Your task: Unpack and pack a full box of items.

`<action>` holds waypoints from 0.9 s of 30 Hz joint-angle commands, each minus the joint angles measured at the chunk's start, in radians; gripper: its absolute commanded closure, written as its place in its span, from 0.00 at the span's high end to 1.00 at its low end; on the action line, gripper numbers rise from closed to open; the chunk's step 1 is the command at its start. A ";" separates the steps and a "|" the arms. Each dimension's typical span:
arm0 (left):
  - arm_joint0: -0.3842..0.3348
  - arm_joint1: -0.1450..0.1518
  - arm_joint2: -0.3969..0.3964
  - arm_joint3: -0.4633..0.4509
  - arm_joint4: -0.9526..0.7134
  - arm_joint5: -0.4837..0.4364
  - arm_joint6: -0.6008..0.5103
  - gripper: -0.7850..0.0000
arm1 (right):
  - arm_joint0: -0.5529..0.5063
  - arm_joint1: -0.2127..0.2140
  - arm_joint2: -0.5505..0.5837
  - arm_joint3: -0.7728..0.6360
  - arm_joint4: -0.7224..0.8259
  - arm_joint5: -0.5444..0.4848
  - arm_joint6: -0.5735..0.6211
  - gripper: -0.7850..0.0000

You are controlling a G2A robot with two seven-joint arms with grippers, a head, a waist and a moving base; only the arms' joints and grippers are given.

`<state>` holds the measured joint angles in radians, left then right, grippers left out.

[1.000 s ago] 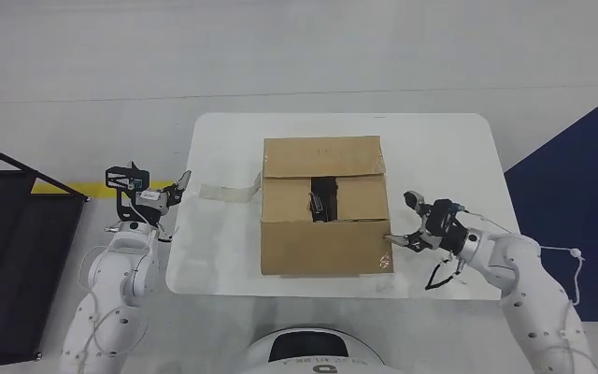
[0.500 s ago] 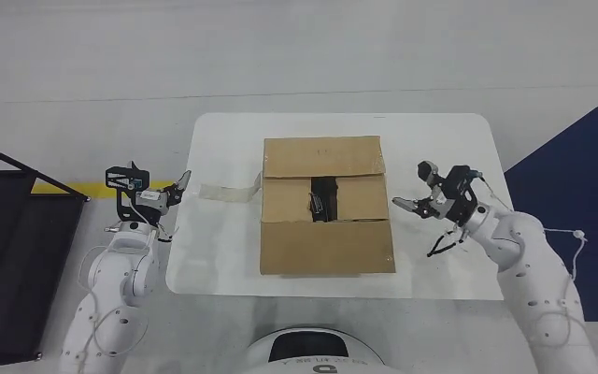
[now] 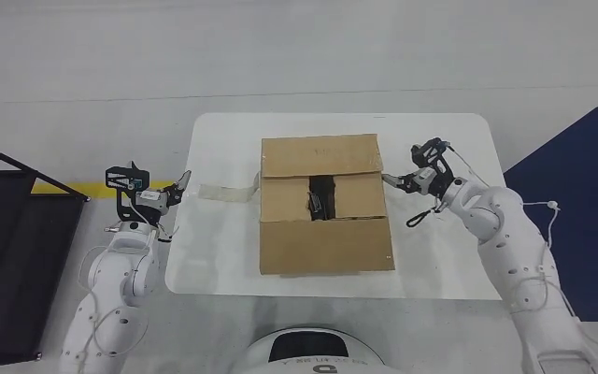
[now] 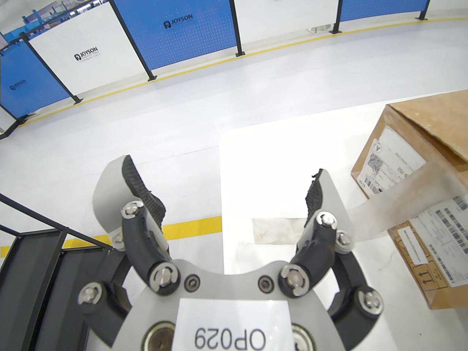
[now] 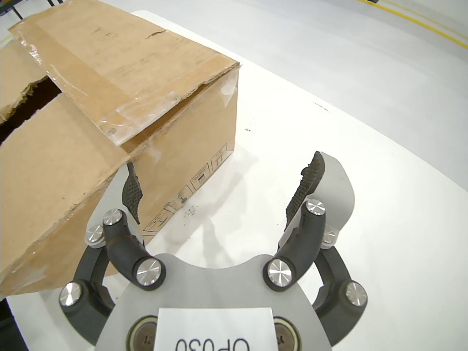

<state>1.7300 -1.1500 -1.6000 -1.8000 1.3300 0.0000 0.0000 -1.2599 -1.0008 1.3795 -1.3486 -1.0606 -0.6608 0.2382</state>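
Since the brown cardboard box (image 3: 322, 201) on the white table (image 3: 448, 140) has flaps barely parted, the right gripper (image 5: 223, 177) hovers wide open beside its right edge, likely to lift one, while the spread left gripper (image 4: 223, 180) faces a clear tape strip (image 4: 402, 199).

**Both grippers open, arms spread wide**

The left arm (image 3: 121, 271) is held out on the robot's left side, elbow bent and forearm running forward. Its wrist turns inward, so the left gripper (image 3: 176, 190) faces toward the middle. The wrist view shows its jaws parted wide, the ribbed black pads (image 4: 146, 193) facing each other with nothing between them.

The right arm (image 3: 509, 248) stretches forward and inward from the right shoulder, with the elbow only slightly bent. The right gripper (image 3: 404, 165) also faces the middle, jaws spread and holding nothing.
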 commanded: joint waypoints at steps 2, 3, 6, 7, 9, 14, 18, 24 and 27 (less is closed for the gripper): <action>0.000 0.000 0.000 0.000 0.000 0.000 0.000 1.00 | 0.012 -0.004 -0.013 -0.004 0.009 0.019 0.003 1.00; 0.000 0.000 0.000 0.000 0.000 0.000 0.000 1.00 | 0.013 -0.004 -0.010 -0.002 0.014 0.019 -0.001 1.00; 0.000 0.000 0.000 0.000 0.000 0.000 0.000 1.00 | 0.000 -0.002 0.006 -0.013 0.041 0.014 -0.025 1.00; 0.000 0.000 0.000 0.000 0.000 0.000 0.000 1.00 | -0.008 -0.001 0.014 -0.021 0.046 0.007 -0.029 1.00; 0.000 0.000 0.000 0.000 0.000 0.000 0.000 1.00 | -0.025 0.003 0.025 -0.043 0.048 -0.013 -0.031 1.00; 0.000 0.000 0.000 0.000 0.000 0.000 0.000 1.00 | -0.036 0.002 0.003 -0.088 0.026 -0.008 0.008 1.00; 0.000 0.000 0.000 0.000 0.000 0.000 0.000 1.00 | -0.002 -0.008 -0.043 -0.083 0.008 0.066 0.056 1.00; 0.000 0.000 0.000 0.000 0.000 0.000 0.000 1.00 | 0.021 -0.019 -0.076 -0.113 -0.042 0.195 0.059 1.00; 0.000 0.000 0.000 0.000 0.000 0.000 0.000 1.00 | 0.022 -0.021 -0.066 -0.152 -0.048 0.242 0.059 1.00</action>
<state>1.7300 -1.1500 -1.6000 -1.8000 1.3300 0.0000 0.0000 -1.2392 -1.0213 1.3074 -1.4871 -1.1067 -0.4389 0.2943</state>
